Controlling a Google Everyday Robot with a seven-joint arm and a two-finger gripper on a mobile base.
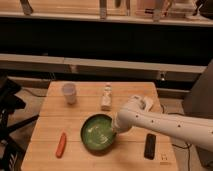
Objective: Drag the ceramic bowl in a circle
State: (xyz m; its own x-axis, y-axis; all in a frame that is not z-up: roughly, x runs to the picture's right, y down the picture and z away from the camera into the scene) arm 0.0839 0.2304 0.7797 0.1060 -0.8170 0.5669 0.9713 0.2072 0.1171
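Camera view: gripper (116, 126) at the bowl's (97, 132) right rim, fingers pressed together.
Bowl looks heavy, stiff, breakable; best dragged by its rim.

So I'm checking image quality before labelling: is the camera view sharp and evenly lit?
Camera view: soft and blurry throughout; wooden table warmly lit, shelving behind falls into dark shadow; gripper at the ceramic bowl rim, outline smeared.

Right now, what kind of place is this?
Probably a lab or workshop test station: a wooden table with a bowl, cup and bottle, and shelving behind. The tool sits shut at the bowl's rim.
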